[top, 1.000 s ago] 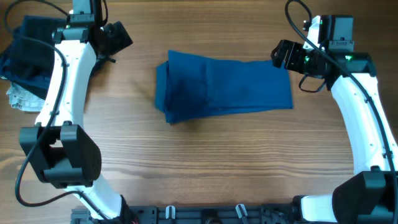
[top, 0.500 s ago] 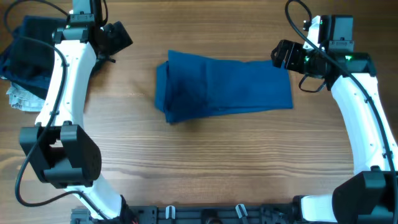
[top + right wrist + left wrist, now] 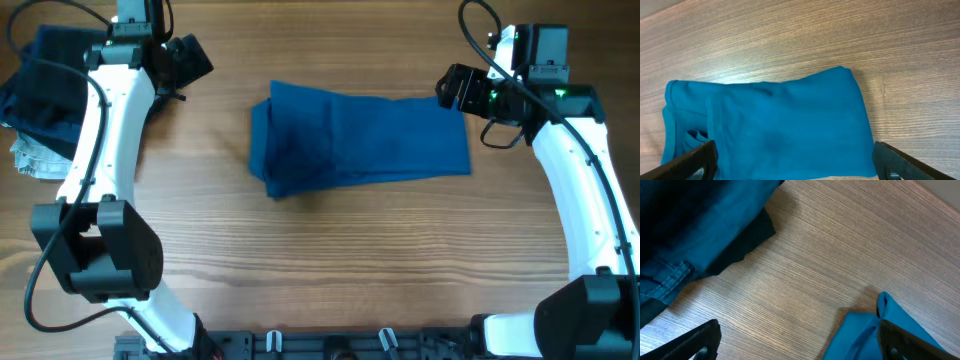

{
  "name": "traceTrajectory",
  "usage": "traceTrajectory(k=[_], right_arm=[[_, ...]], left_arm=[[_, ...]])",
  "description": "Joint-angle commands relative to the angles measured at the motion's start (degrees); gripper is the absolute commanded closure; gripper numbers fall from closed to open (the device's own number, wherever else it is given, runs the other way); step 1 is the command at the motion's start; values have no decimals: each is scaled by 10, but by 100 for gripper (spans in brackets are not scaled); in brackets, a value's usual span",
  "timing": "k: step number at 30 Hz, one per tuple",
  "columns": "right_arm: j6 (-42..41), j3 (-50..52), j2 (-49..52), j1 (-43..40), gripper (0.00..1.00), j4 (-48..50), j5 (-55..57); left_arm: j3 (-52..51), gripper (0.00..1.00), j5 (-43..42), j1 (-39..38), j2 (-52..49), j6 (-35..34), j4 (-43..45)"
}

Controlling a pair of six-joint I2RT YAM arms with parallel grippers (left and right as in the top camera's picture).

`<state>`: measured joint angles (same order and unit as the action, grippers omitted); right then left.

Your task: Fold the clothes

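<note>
L gripper (image 3: pixel 188 58) was spread wide w/ nothing in it. In its wrist view both fingers (image 3: pixel 692 342) sat at the bottom corners of the frame, bare table (image 3: pixel 330 260) btwn them. It hung over the far-left part of the table, apart from the T-shirt (image 3: pixel 360 138); the shirt's left end just showed by the finger at the right of that view.

R gripper (image 3: pixel 450 88) was likewise wide open & empty, fingers (image 3: pixel 900 162) far apart in its wrist cam. It hovered over the shirt's far-right corner; it wasn't touching it.

The mid-blue T-shirt lay folded into a rough rectangle at table centre, long side running left-right, layered edges bunched at its left end.

Far left, by the L arm: pile of dark garments (image 3: pixel 45 85), w/ a whitish patterned cloth (image 3: pixel 28 158) poking out at its near edge.
</note>
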<state>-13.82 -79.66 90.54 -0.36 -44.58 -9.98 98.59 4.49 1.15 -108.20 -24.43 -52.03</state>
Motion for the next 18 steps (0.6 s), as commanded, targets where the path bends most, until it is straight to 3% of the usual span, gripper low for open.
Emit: traceTrajectory(k=[1,4,6,9,10,12,13,14,15,18], right_arm=[[3,-3,1,2,1,2,12],[-5,-3,1,2,1,8,10],[-84,-3,1,2,0,46,10],[-127,-3,1,2,0,90,10],[-80,-2,1,2,0,88,12],[103,6,5,1,1,72,30],[135,11,10,1,4,75,29],[188,18,21,1,21,71,38],[202,26,39,-1,28,68,77],[204,33,125,-16,28,83,64]], left_arm=[[1,0,5,2,-3,2,2],[1,0,5,2,-3,2,2],[1,0,5,2,-3,2,2],[1,0,5,2,-3,2,2],[1,0,5,2,-3,2,2],[1,0,5,2,-3,2,2],[1,0,5,2,-3,2,2],[1,0,5,2,-3,2,2],[1,0,5,2,-3,2,2],[1,0,5,2,-3,2,2]])
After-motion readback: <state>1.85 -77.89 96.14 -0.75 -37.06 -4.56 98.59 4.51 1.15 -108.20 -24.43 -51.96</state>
